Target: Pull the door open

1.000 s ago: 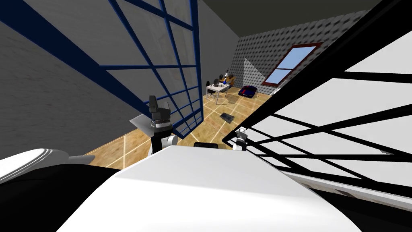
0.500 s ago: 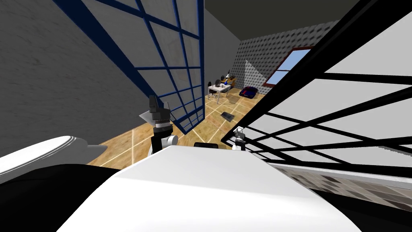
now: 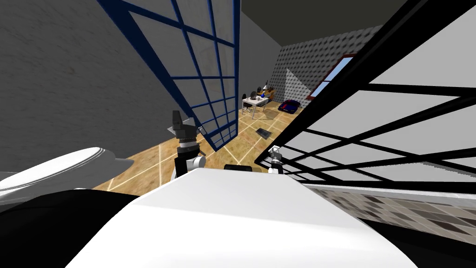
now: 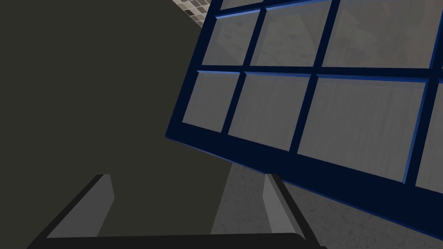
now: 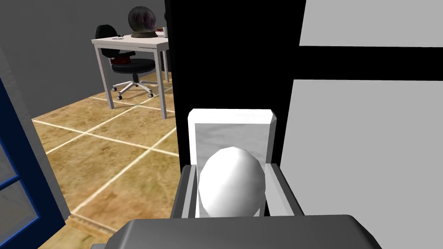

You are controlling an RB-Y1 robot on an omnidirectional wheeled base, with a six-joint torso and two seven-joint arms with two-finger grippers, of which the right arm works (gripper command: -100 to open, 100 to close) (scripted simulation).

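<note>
A black-framed door [image 3: 395, 107] with grey panes stands swung out on my right. Its white knob [image 5: 231, 181] sits on a white plate against the black frame [image 5: 233, 56]. My right gripper [image 5: 231, 173] is shut on that knob, one finger pressing each side, and appears small at the door's lower edge [image 3: 275, 152]. My left gripper [image 4: 187, 179] is open and holds nothing. It is raised [image 3: 177, 118] beside a blue-framed glass door [image 3: 211, 88], whose lower panes [image 4: 329, 73] lie just past its fingers.
Through the gap lies a tan tiled floor with a white desk and black chair [image 5: 130, 43], a dark flat thing [image 3: 263, 134] and a blue and red thing [image 3: 288, 106]. A grey wall [image 3: 69, 83] is at my left, with a white rounded fixture [image 3: 69, 167] below it.
The black door has swung further out with my right gripper on its knob, baring tiled floor beneath it. My view has turned, so the blue door sits further right.
</note>
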